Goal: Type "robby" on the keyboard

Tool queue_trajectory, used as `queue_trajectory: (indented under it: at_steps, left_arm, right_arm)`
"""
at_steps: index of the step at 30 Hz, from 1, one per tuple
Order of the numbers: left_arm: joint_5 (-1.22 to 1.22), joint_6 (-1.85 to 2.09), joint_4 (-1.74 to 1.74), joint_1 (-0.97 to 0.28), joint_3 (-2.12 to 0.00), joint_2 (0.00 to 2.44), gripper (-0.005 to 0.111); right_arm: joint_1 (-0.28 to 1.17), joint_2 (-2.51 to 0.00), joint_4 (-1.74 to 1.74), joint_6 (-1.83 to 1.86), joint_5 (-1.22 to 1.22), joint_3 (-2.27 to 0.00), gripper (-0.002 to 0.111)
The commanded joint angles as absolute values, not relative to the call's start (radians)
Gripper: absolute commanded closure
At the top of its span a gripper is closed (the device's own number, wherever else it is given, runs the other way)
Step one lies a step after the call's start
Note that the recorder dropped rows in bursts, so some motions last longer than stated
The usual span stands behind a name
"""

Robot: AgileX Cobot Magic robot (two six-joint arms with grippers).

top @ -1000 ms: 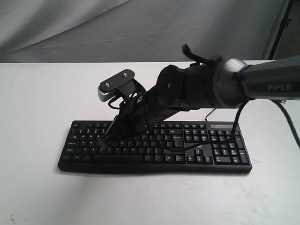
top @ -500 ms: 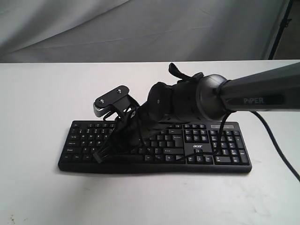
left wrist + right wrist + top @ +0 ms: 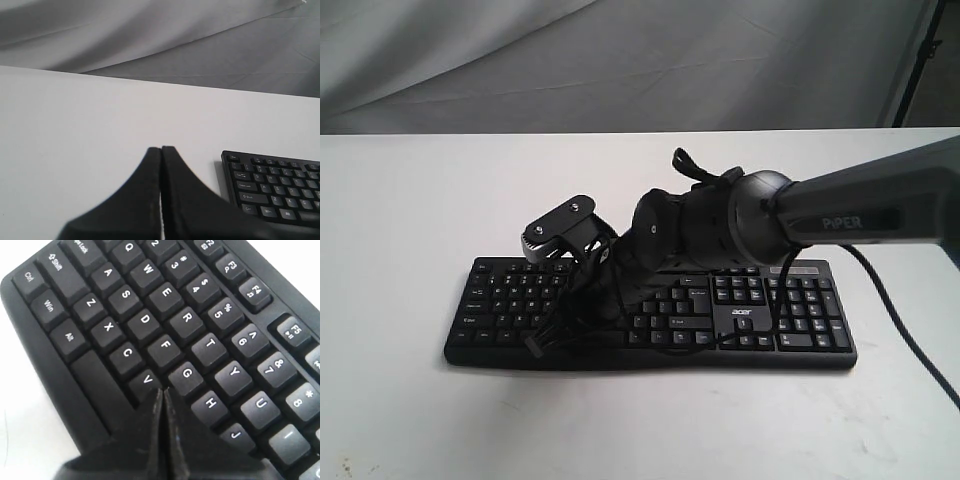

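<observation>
Grey right arm [image 3: 880, 200] lettered "PiPER", bulky black wrist [image 3: 700, 225], thin black cable [image 3: 903, 330], matte black tapered right claw [image 3: 163, 390]

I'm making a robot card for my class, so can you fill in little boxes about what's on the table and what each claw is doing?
Table: white
On it: black keyboard
Right claw: shut, tip by the V key and G key
Left claw: shut, off the keyboard, above bare table
Key pressed: cannot tell
</observation>
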State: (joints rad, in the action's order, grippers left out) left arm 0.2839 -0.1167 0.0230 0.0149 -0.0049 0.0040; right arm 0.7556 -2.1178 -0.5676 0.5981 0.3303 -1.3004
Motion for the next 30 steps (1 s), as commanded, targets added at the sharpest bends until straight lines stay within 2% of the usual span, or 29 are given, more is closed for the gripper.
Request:
queue_trajectory:
  at_steps: [1,30]
  left_arm:
    - [0.281,-0.121,0.014,0.011,0.0,0.0,0.107]
    - [0.281,-0.121,0.014,0.011,0.0,0.0,0.107]
  right_arm:
    - [0.758,-2.091,-0.546,0.601,0.328,-1.305,0.108]
    - [0.757,-2.096,-0.534,0.596,0.317,-1.305,0.108]
